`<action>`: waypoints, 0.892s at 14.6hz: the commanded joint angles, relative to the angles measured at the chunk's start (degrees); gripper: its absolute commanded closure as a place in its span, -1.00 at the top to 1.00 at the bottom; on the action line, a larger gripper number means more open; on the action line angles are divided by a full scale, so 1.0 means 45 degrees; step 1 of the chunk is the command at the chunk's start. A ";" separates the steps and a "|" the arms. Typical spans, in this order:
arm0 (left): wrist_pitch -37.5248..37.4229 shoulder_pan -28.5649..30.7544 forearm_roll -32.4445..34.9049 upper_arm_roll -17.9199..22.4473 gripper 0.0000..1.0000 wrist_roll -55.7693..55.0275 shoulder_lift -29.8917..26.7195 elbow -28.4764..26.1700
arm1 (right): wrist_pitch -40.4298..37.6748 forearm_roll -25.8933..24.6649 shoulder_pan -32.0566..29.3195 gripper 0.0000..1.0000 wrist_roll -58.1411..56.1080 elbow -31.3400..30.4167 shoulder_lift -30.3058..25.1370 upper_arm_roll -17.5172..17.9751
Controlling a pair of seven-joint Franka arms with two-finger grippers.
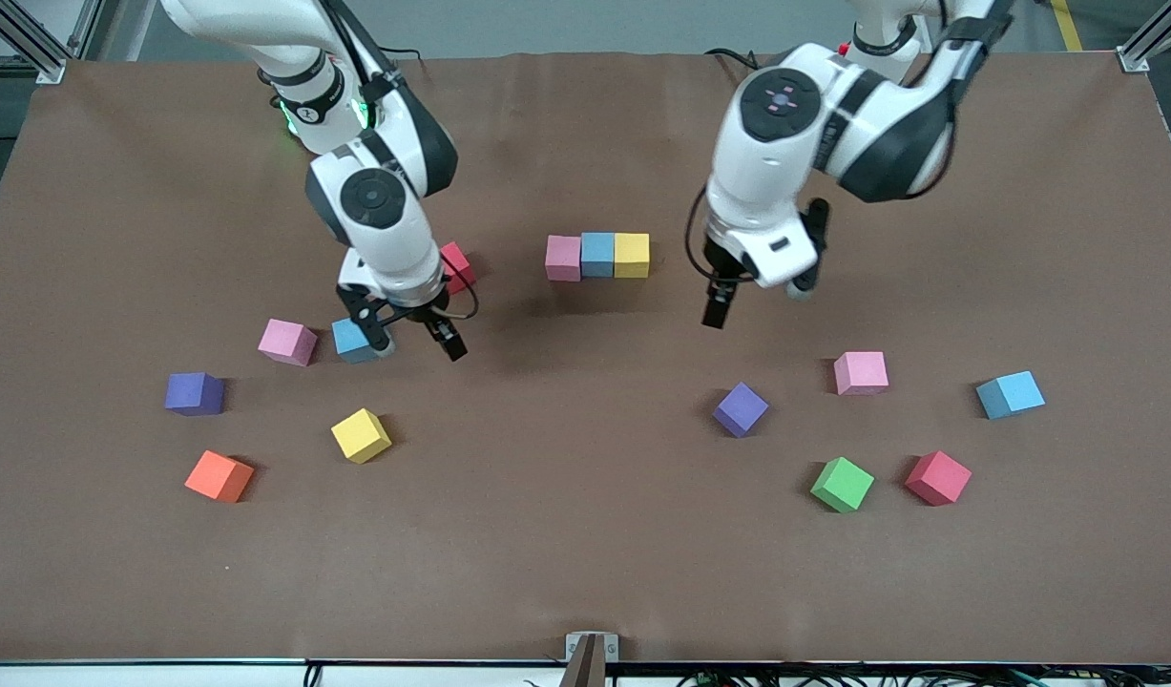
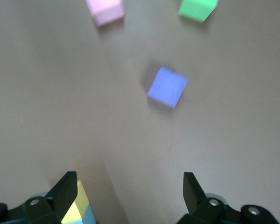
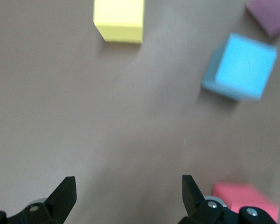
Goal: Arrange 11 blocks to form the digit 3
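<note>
Blocks: red one (image 1: 457, 266) and blue one (image 1: 353, 342) half hidden by empty, open right hand (image 1: 409, 333); left hand (image 1: 759, 303) open too.

Besides the main stuff there's just a brown table cover (image 1: 585, 572) with a few creases, a little metal bracket (image 1: 591, 649) at its edge nearest the front camera, aluminium frame posts (image 1: 31, 48) at the corners, and cables (image 1: 833, 676) along that near edge.

Robotics lab, brown-covered table (image 1: 585, 592), aluminium frame posts (image 1: 31, 43), loose cables (image 1: 833, 676)
</note>
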 commanded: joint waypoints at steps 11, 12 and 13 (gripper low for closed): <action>-0.1393 0.2360 0.1122 -0.0040 1.00 0.7774 0.2141 0.3124 | 0.0333 0.0959 -0.3244 1.00 -0.4973 0.3304 0.3572 0.0005; -0.1588 0.2399 0.1122 -0.0040 1.00 0.8342 0.2628 0.3631 | 0.0392 0.1095 -0.3283 1.00 -0.4973 0.3384 0.3769 -0.0054; -0.1822 0.2381 0.1122 0.0037 1.00 0.8657 0.3058 0.4061 | 0.0586 0.1328 -0.3400 1.00 -0.4973 0.3405 0.3790 -0.0074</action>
